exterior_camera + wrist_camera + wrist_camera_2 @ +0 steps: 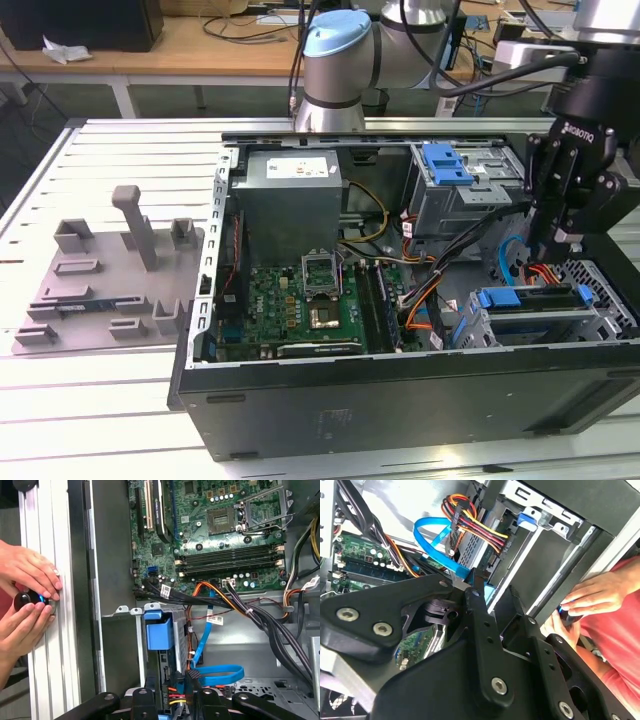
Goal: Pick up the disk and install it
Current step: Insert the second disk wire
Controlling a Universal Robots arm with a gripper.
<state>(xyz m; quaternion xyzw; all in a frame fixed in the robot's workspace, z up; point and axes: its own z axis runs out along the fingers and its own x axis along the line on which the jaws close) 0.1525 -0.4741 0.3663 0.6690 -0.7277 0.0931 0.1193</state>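
Observation:
The disk [545, 300] lies flat in the lower drive cage at the exterior view's right end of the open computer case, with its blue rail end [497, 297] facing the motherboard. In the first wrist view the disk's blue end [159, 634] sits in the cage just beyond the gripper's black links. My gripper [556, 240] hangs a little above the disk's cage, among the blue and orange cables. In the second wrist view the gripper [492, 587] points at the cage and the blue cable [437, 545], with nothing seen in its grasp.
The motherboard [300, 300] and the power supply [290, 200] fill the case's left half. An upper drive cage with a blue tab [445, 165] stands behind the gripper. A grey fixture plate [100, 270] lies left of the case. A person's hands [25, 600] hold a small black device beside the case wall.

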